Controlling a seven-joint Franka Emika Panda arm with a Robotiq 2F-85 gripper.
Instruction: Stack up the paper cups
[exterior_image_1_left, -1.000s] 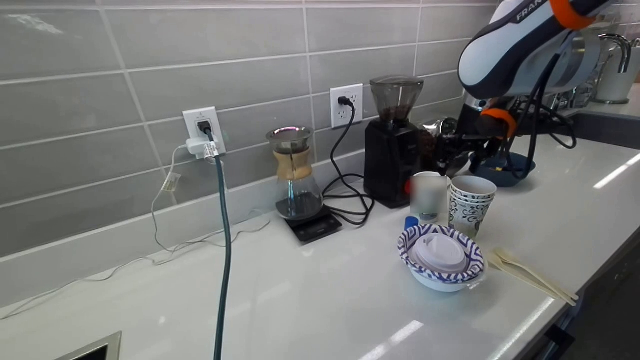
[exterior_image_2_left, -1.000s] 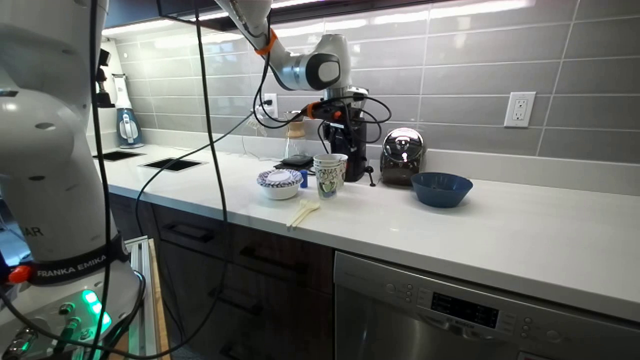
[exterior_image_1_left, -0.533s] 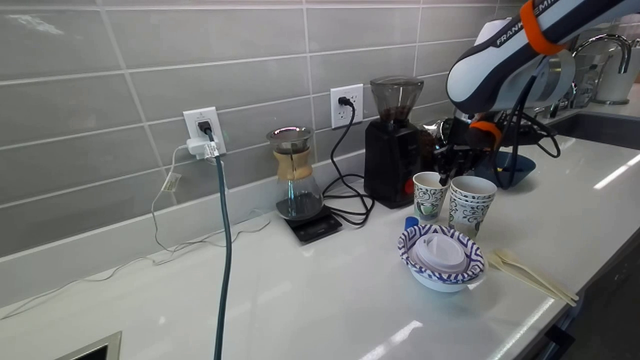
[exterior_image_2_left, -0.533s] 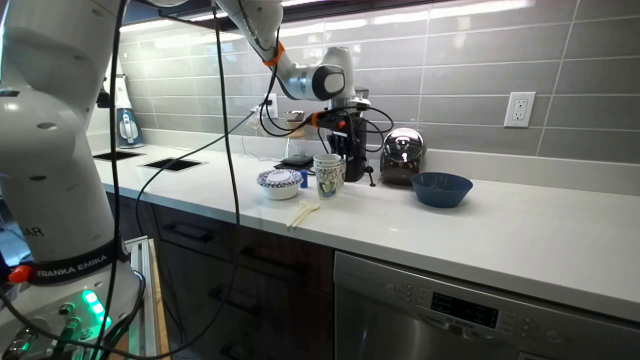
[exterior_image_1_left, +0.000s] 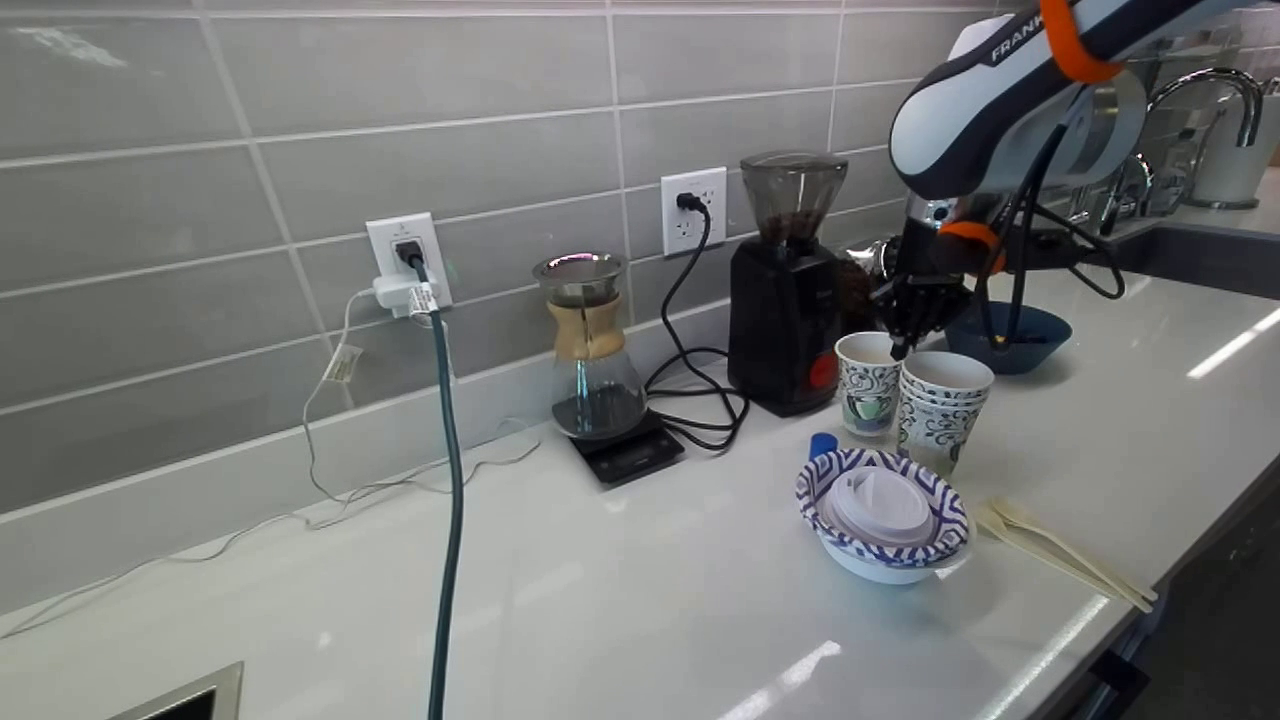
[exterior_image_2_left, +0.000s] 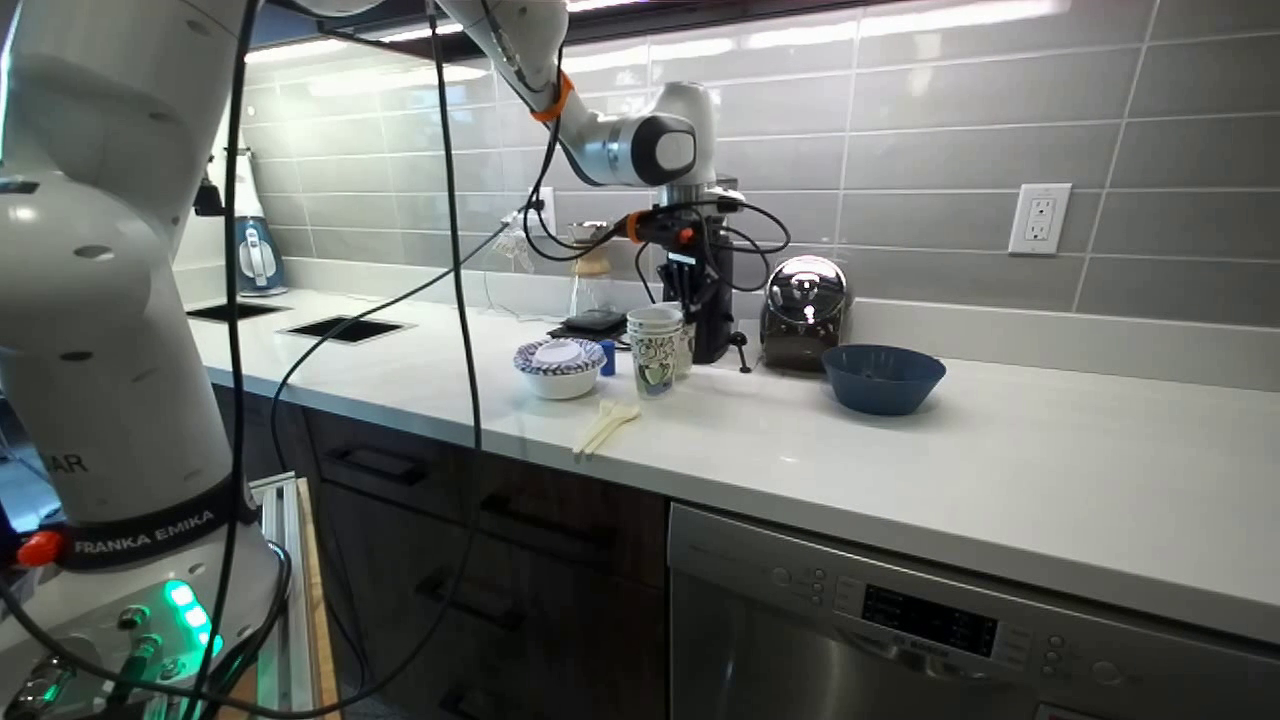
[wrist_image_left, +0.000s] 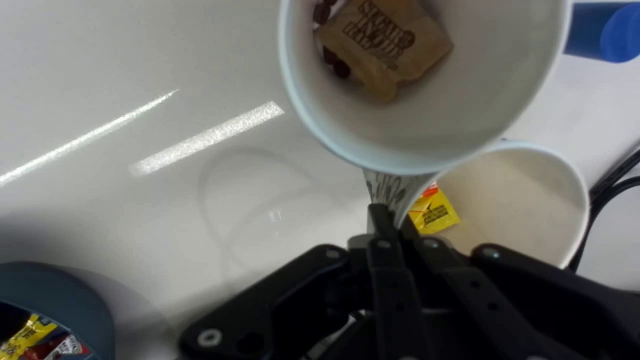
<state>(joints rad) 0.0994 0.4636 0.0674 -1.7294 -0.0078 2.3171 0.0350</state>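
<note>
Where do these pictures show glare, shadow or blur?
In the wrist view, two long glare streaks on the counter, a soft shadow beside the blue bowl, readable lettering on the sugar packet and a dark gripper; in an exterior view, pale light bands across the wall tiles; in both exterior views, no obvious motion blur.

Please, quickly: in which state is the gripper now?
Gripper: closed, holding the paper cup with a yellow packet inside, pinched at the rim.

Our hand (wrist_image_left: 394, 220) sits between cup stack (exterior_image_1_left: 940, 418) and grinder (exterior_image_1_left: 778, 325), tight; we've free worktop (exterior_image_2_left: 760, 425) between utensils (exterior_image_2_left: 607, 426) and blue bowl (exterior_image_2_left: 883, 384).
</note>
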